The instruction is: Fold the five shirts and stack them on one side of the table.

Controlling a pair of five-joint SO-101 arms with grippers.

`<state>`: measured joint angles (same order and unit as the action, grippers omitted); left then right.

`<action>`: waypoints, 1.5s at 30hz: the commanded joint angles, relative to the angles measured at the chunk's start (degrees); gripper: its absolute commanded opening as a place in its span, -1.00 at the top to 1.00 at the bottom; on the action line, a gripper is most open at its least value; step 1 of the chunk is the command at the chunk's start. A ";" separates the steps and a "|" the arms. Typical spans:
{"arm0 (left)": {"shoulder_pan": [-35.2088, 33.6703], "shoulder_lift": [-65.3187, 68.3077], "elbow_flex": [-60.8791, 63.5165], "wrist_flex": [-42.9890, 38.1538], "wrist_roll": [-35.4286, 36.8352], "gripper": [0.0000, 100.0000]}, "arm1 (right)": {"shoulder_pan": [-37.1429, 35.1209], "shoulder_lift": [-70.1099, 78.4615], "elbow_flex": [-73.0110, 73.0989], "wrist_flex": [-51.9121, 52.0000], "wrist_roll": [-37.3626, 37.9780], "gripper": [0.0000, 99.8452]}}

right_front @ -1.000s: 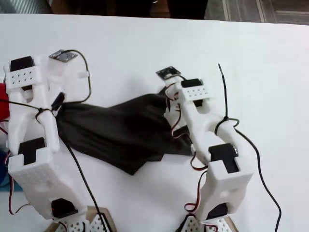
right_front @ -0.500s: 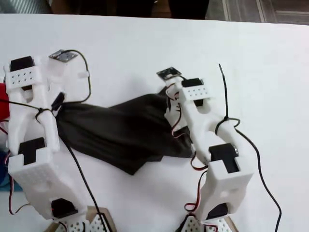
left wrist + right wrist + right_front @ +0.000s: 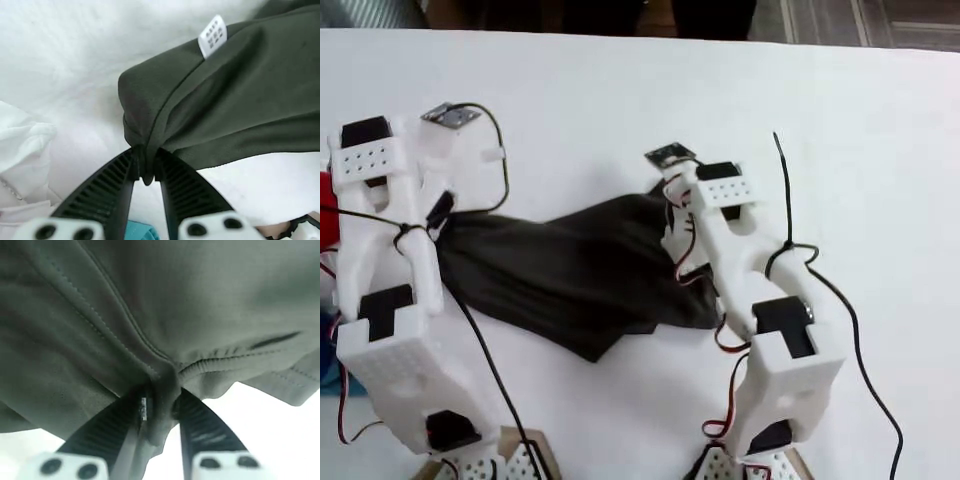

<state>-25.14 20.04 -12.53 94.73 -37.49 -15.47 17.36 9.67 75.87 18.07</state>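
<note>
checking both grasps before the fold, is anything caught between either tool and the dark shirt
Nothing visible is. The left tool is shut straight on a bunched edge of the dark green fabric shirt, and the right tool pinches a seamed fold of it, only cloth in each grip.

No legible text is found.
A small white tag (image 3: 212,36) is sewn at a seam of the dark shirt (image 3: 240,100); rows of dark marks are printed on it, too small to be read.

Dark shirt (image 3: 570,275), crumpled, on table
</note>
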 commanded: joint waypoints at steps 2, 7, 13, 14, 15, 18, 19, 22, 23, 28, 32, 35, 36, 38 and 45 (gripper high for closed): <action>0.35 -0.35 -2.07 -0.18 0.09 0.95 | 0.31 -1.71 -2.11 0.84 0.09 0.96; 1.14 -0.35 -2.07 -0.09 0.18 0.95 | 0.84 -13.67 -2.11 0.84 0.09 0.96; 1.85 -0.62 -2.59 -0.09 0.18 0.95 | 5.41 -31.87 -2.11 1.54 2.55 0.96; 2.29 -0.88 -2.59 -0.09 0.18 0.95 | 6.90 -33.71 -2.11 1.36 3.16 0.96; 3.08 -0.97 -2.59 -0.09 0.18 0.95 | 8.40 -34.77 -2.11 1.27 3.52 0.96; 6.77 -0.62 -2.42 -0.26 0.53 0.95 | 11.03 -35.21 -1.58 -0.22 3.69 0.96; 8.26 -0.44 -2.15 -0.44 0.53 0.95 | 11.56 -34.68 -1.32 -0.75 3.78 0.96; 12.66 -0.97 -2.15 -0.09 0.70 0.95 | 11.65 -33.71 -0.70 -2.59 3.34 0.96; 13.80 -1.14 -2.68 0.00 1.05 0.95 | 11.65 -33.63 -0.97 -2.68 3.34 0.96; 15.38 -6.07 -10.07 0.88 3.16 0.95 | 12.18 -36.97 -9.32 -2.59 1.32 0.96; 15.38 -12.84 -19.47 5.45 3.25 0.95 | 12.35 -39.60 -17.14 -2.24 1.32 0.96; 15.21 -18.20 -23.25 7.03 3.34 0.95 | 12.35 -41.10 -21.45 0.13 1.32 0.96; 15.21 -20.13 -23.52 7.03 3.34 0.95 | 12.35 -41.63 -22.86 0.92 1.41 0.96; 15.21 -23.91 -23.43 7.03 3.16 0.95 | 12.35 -42.86 -25.49 2.07 1.41 0.96; 15.21 -34.55 -21.41 7.21 2.99 0.95 | 15.69 -47.52 -30.42 2.42 1.41 0.96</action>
<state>-10.20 -8.97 -33.54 101.32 -34.95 -1.93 -27.03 -17.49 78.15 20.00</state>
